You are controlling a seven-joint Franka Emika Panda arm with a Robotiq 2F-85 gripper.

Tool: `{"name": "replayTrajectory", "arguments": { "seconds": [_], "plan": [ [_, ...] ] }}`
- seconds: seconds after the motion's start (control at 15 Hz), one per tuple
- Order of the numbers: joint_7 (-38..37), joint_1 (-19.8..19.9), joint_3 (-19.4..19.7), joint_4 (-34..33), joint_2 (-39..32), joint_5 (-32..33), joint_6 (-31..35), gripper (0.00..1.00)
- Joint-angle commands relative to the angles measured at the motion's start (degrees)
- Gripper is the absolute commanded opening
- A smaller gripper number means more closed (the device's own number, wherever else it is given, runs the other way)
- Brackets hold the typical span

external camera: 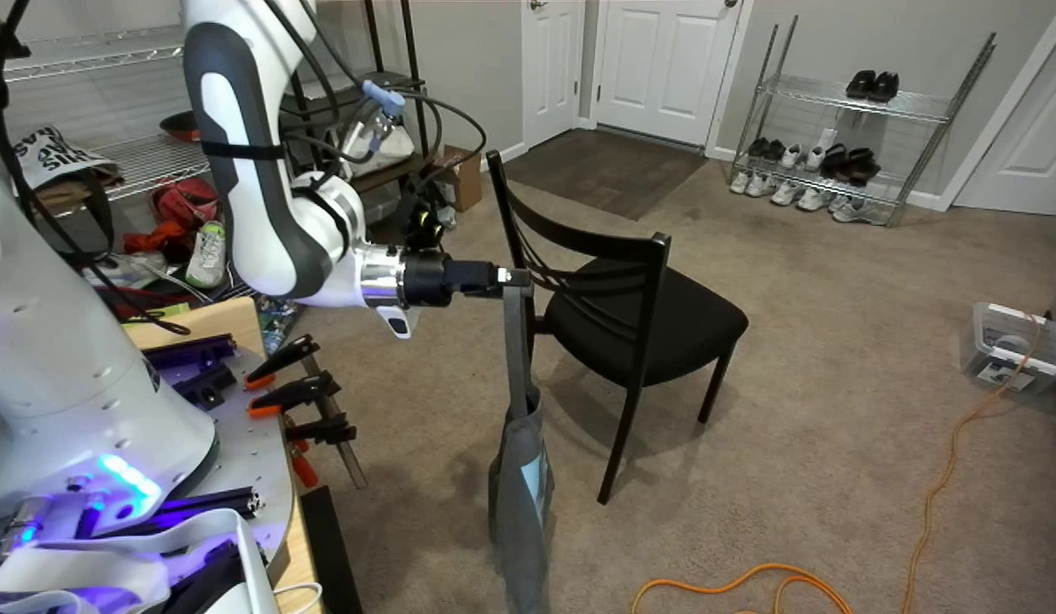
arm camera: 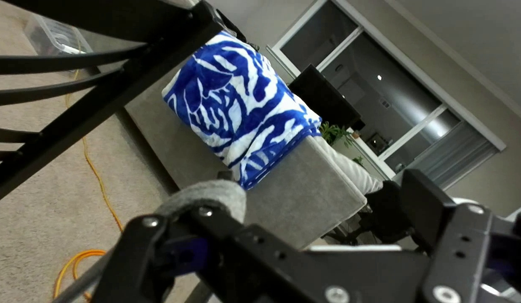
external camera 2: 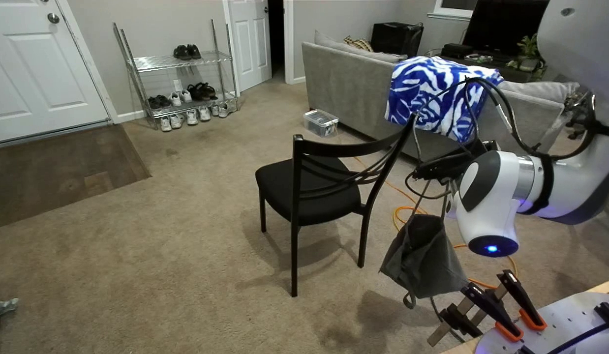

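A dark grey fabric bag [external camera: 521, 512] with a light blue patch hangs by its straps from my gripper [external camera: 516, 278]. In an exterior view the bag [external camera 2: 427, 260] dangles with its mouth gaping, above the carpet. Seen from the wrist, a grey strap [arm camera: 220, 194] loops over one finger of the gripper [arm camera: 325, 181]. The other finger [arm camera: 426, 206] stands far off across a wide gap, with nothing between them. Close beside the gripper is the backrest of a black chair [external camera: 643, 324], whose post and slats [arm camera: 113, 90] fill the left of the wrist view. Whether the gripper touches the backrest I cannot tell.
Several clamps [external camera: 293, 392] jut from the robot's table edge near the bag. An orange cord [external camera: 929, 512] runs over the carpet to a clear plastic box [external camera: 1014, 345]. A grey sofa [external camera 2: 353, 81] with a blue-white blanket [external camera 2: 440, 93] and a shoe rack [external camera 2: 181, 64] stand farther away.
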State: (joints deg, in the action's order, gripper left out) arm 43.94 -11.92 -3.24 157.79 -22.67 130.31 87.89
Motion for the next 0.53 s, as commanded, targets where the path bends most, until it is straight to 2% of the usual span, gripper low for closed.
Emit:
{"name": "replayTrajectory", "arguments": {
  "seconds": [0.0, 0.13, 0.47],
  "plan": [
    [4.98, -0.28, 0.08, 1.93, 2.70, 2.05, -2.86, 1.00],
    [3.14, 0.51, -0.69, 0.13, 0.30, 0.94, -1.72, 1.00],
    [3.66, 0.25, -1.15, 0.09, 0.30, 0.94, -1.71, 1.00]
  ]
}}
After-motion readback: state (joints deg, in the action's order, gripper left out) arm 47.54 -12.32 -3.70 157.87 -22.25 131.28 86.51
